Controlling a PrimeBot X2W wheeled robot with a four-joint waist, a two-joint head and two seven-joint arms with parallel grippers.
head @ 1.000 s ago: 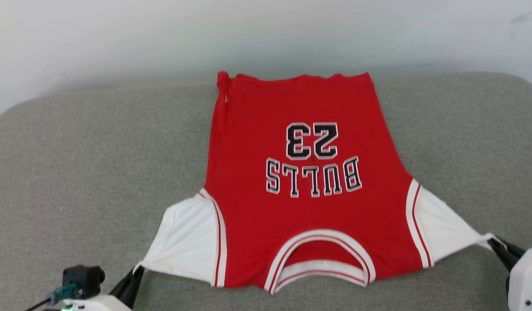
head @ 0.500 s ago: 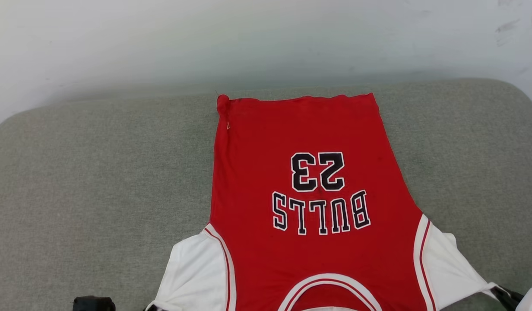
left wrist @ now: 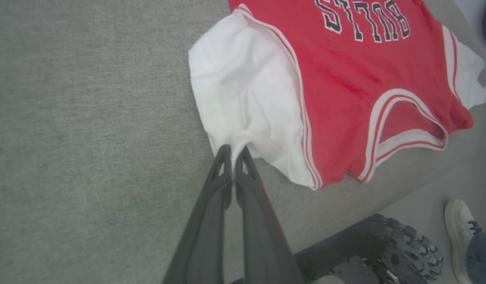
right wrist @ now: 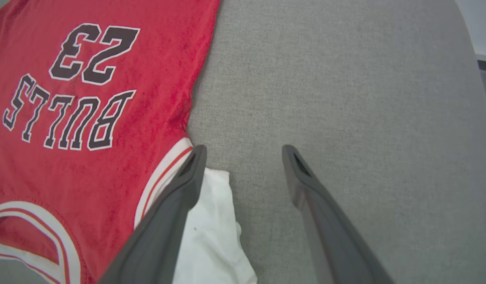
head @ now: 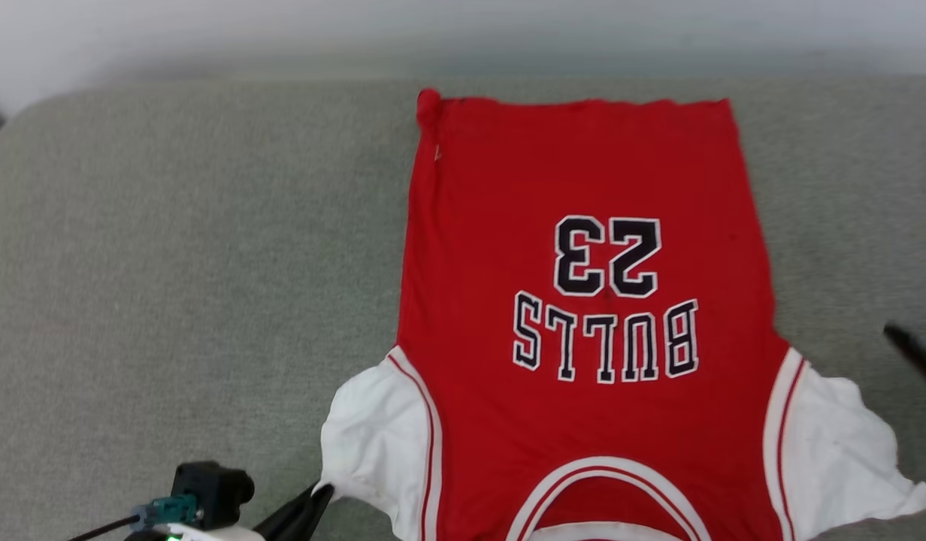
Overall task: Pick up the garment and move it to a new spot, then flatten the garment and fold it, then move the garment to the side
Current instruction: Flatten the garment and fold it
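The garment point(head: 583, 361), a red jersey with white sleeves, lies spread flat on the grey-green padded surface point(head: 170, 263) with its collar toward me. My left gripper point(head: 316, 497) is shut on the corner of the near-left white sleeve point(left wrist: 243, 90); the left wrist view shows the gripper point(left wrist: 233, 153) pinching that cloth. My right gripper point(right wrist: 245, 152) is open above bare padding just right of the garment point(right wrist: 89, 118), with nothing between its tips. The right white sleeve point(right wrist: 211, 232) lies slack beneath its left finger. One dark finger point(head: 914, 349) shows at the head view's right edge.
A pale wall point(head: 463, 30) runs behind the padded surface. Its near edge drops to the floor, where my wheeled base point(left wrist: 389, 252) and a person's white shoe point(left wrist: 460, 232) stand. Bare padding stretches wide on the garment's left and narrower on its right.
My right gripper has opened and let go of the right sleeve, which now lies slack, and it has risen away. The left gripper keeps its hold. The head camera has shifted.
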